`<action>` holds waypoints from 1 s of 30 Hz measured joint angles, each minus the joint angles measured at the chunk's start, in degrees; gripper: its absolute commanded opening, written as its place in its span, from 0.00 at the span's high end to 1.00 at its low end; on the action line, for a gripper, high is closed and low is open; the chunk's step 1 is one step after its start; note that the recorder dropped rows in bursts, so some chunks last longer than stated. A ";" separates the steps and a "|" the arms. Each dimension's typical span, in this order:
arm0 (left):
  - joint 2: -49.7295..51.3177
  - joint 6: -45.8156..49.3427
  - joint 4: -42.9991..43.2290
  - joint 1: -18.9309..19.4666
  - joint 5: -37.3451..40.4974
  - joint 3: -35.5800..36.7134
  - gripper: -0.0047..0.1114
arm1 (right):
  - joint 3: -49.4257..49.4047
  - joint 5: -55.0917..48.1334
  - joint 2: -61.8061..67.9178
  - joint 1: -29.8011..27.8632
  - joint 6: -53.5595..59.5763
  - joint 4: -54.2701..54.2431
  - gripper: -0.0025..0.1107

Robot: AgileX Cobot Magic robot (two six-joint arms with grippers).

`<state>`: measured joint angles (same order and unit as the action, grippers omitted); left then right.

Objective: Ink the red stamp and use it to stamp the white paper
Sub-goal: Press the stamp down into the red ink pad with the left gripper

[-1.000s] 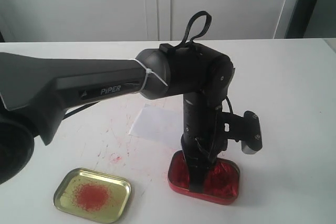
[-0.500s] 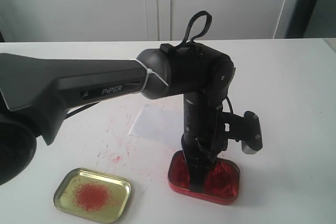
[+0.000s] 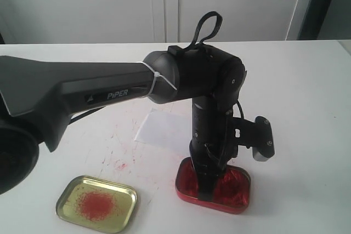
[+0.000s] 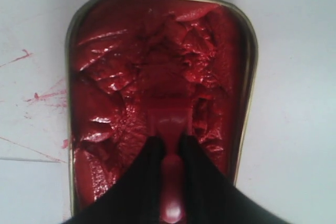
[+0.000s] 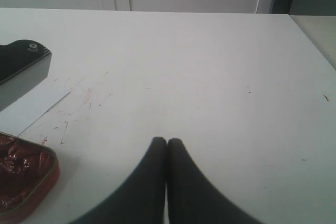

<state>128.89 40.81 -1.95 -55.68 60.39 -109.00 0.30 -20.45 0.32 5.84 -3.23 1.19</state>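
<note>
My left gripper point(image 4: 169, 141) is shut on the red stamp point(image 4: 170, 124) by its handle, and the stamp's square base presses into the lumpy paste of the red tin point(image 4: 105, 87). From the exterior view the left gripper point(image 3: 207, 182) reaches straight down into the red tin point(image 3: 237, 186), hiding the stamp. The white paper point(image 3: 162, 127) lies flat just behind that tin, partly covered by the arm; its corner point(image 5: 31, 106) also shows in the right wrist view. My right gripper point(image 5: 167, 141) is shut on nothing, above bare tabletop away from the tin.
A shallow gold tin point(image 3: 96, 203) with a red smear sits near the table's front left. Red ink streaks point(image 3: 118, 160) mark the tabletop between the tins. The red tin's corner point(image 5: 23, 174) and the left arm's camera housing point(image 5: 21, 66) show in the right wrist view.
</note>
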 measured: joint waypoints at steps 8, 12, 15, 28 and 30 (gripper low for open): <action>-0.84 0.00 0.47 -0.04 0.13 0.27 0.96 | 0.00 0.00 0.00 0.00 0.00 0.00 0.98; -1.53 0.00 1.07 -0.04 1.30 0.78 0.96 | 0.00 0.00 0.00 0.00 0.00 0.00 0.98; -2.67 0.00 1.60 -0.04 1.58 0.88 0.96 | 0.00 0.00 0.00 0.00 0.00 0.00 0.98; -4.39 -0.11 1.95 -0.39 0.98 1.00 0.96 | 0.00 0.00 0.00 0.00 0.00 0.00 0.98; -4.39 -0.42 2.52 -1.14 0.55 1.00 0.96 | 0.00 0.00 0.00 0.00 0.00 0.00 0.98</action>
<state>124.50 40.40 0.57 -56.82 60.94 -108.00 0.30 -20.45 0.32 5.84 -3.23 1.19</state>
